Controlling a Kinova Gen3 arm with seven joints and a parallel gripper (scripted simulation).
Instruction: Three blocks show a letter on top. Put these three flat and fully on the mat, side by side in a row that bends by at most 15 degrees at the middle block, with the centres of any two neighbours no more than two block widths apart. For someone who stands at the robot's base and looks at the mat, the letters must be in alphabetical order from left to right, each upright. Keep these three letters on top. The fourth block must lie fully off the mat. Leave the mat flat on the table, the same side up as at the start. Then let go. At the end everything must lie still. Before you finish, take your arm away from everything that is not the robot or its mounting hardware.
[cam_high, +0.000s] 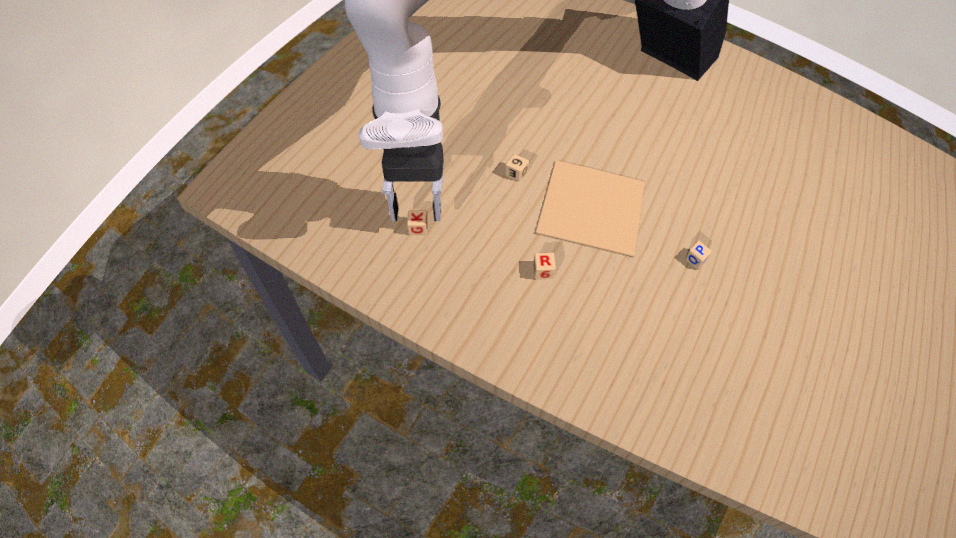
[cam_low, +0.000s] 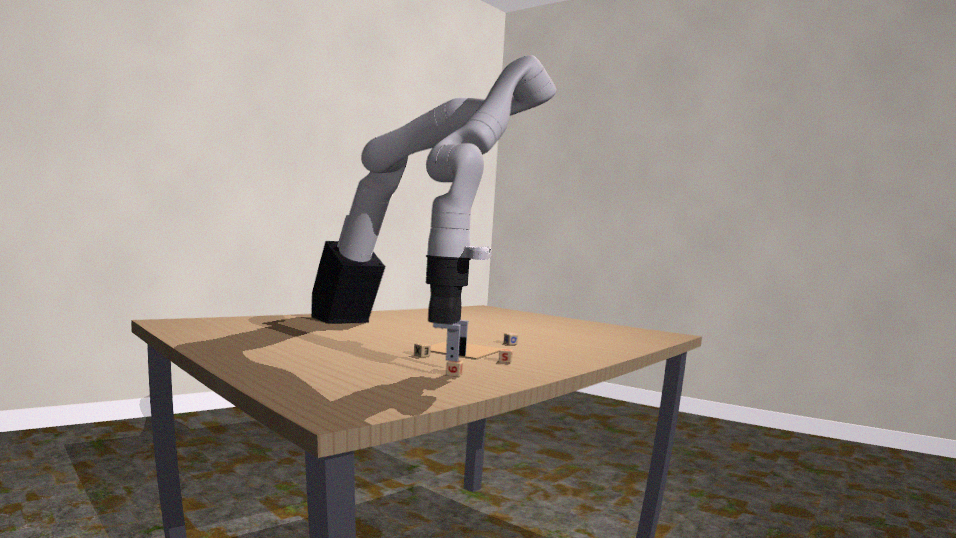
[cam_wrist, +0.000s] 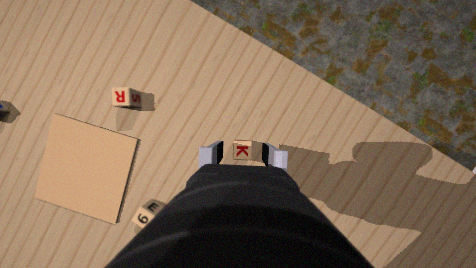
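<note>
My gripper is open, pointing down, its fingertips just above and to either side of the K block, with nothing held. Red K is on top and a red G on a side. The R block has red R on top. The P block has blue P on top, turned askew. The fourth block has a black 9 or 6 on top. The mat lies flat and bears no block.
All four blocks lie on the table around the mat. The K block is nearest the table's outer edge, beyond which is the floor. The black robot base stands at the table's far side in the top view.
</note>
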